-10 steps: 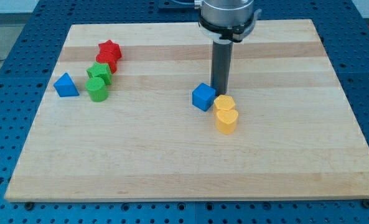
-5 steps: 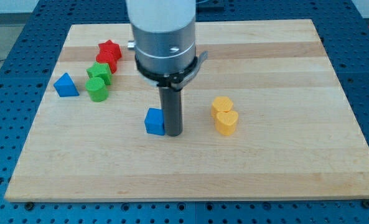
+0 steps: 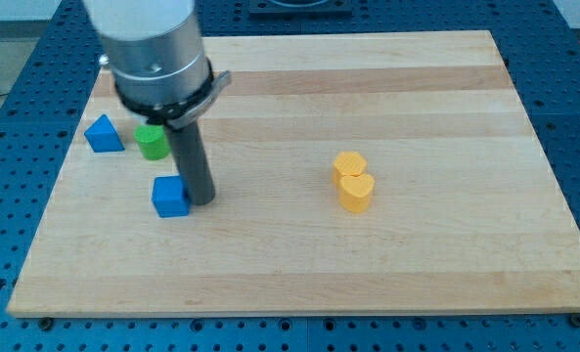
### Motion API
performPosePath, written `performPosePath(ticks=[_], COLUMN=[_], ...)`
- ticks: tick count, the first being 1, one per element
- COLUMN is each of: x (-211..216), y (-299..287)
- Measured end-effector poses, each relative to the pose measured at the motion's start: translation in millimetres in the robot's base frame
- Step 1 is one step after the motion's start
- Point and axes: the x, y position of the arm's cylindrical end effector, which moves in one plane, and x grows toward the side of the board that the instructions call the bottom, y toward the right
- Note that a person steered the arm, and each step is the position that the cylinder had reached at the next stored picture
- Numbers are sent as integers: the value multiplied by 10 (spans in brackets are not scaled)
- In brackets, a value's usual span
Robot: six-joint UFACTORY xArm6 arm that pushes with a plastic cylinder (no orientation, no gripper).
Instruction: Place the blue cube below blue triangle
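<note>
The blue cube (image 3: 170,196) lies on the wooden board at the view's left of centre. My tip (image 3: 201,200) touches the cube's right side. The blue triangle (image 3: 104,134) lies near the board's left edge, up and to the left of the cube. The cube sits lower than the triangle and to its right.
A green block (image 3: 153,143) stands right of the blue triangle, partly hidden by the arm's body (image 3: 153,54), which hides the blocks behind it. Two yellow blocks (image 3: 353,180) touch each other right of centre. The board's left edge (image 3: 63,176) is near the triangle.
My tip has pushed the blue cube from beside the yellow blocks leftward and slightly down, to near the blue triangle. The arm now covers the red blocks and one green block.
</note>
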Motion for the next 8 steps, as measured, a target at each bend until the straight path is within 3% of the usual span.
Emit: performPosePath(ticks=[1,3,6,8], x=[170,-14,-24,229], y=[-206,-407,-1208,-1559])
